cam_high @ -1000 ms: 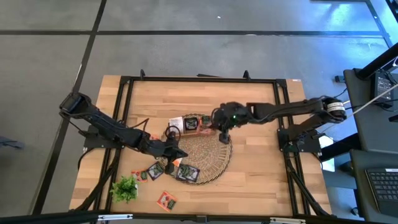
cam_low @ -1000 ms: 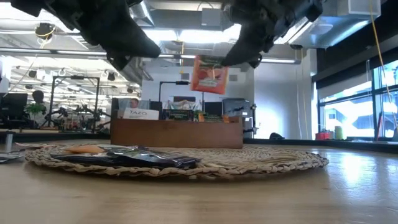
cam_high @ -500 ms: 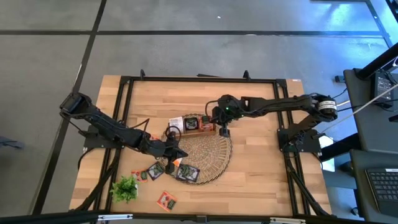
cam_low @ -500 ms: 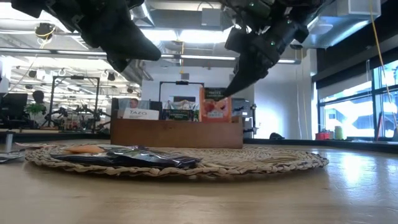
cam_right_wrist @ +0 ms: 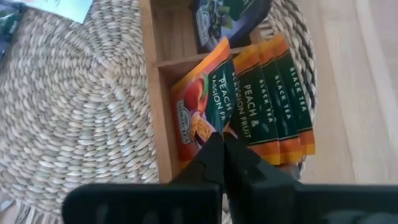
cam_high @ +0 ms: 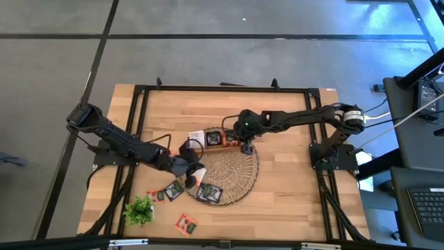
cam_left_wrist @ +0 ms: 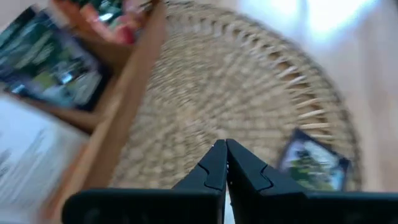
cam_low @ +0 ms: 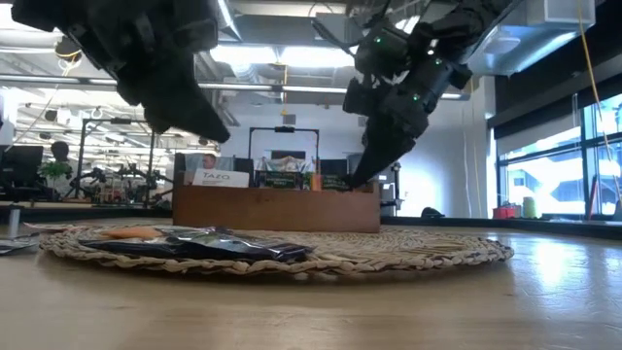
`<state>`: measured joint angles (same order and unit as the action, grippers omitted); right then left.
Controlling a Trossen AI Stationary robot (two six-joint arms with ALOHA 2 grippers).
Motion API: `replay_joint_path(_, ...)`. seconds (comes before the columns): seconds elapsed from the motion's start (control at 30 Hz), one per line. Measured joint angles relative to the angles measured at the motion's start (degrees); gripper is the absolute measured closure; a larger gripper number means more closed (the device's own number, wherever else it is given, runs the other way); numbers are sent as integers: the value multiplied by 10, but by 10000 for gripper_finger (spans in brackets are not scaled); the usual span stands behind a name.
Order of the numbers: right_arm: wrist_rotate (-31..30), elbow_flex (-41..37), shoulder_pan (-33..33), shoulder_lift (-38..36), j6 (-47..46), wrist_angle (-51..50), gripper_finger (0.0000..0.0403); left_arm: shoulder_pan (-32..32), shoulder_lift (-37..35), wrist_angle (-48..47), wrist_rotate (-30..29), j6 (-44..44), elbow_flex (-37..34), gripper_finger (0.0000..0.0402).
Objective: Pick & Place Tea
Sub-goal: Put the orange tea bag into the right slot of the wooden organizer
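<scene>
Tea sachet [cam_right_wrist: 200,115], orange peach, stands in wooden tray [cam_right_wrist: 163,118] w/ other sachets — right gripper [cam_right_wrist: 222,144] pinched shut on its top edge; left gripper [cam_left_wrist: 225,152] shut, empty, above wicker mat [cam_left_wrist: 249,106].

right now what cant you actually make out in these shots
- Right gripper: shut on the front peach sachet in the wooden tray; its lower part is hidden by the fingers.
- Left gripper: shut; the sachets beside it in the left wrist view are blurred, labels unreadable.
- Low view: the tray wall hides the lower part of the tray's contents.
- High view: sachet labels too small.
</scene>
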<state>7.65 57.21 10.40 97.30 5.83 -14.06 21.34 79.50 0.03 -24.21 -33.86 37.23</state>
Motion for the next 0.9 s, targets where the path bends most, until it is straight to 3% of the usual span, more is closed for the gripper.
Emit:
replay_joint_path(0.23, -4, 0, 0, 3, -57, 4, 381, -19, 0, -69, -20, -52, 0, 400)
replay_joint_path(0.57, -5, 0, -1, 3, -167, 9, 364, -20, 0, -79, -31, -55, 0, 400)
replay_joint_path(0.9, -8, -2, -1, -55, -207, 2, 354, -20, 0, -102, -48, -61, 0, 400)
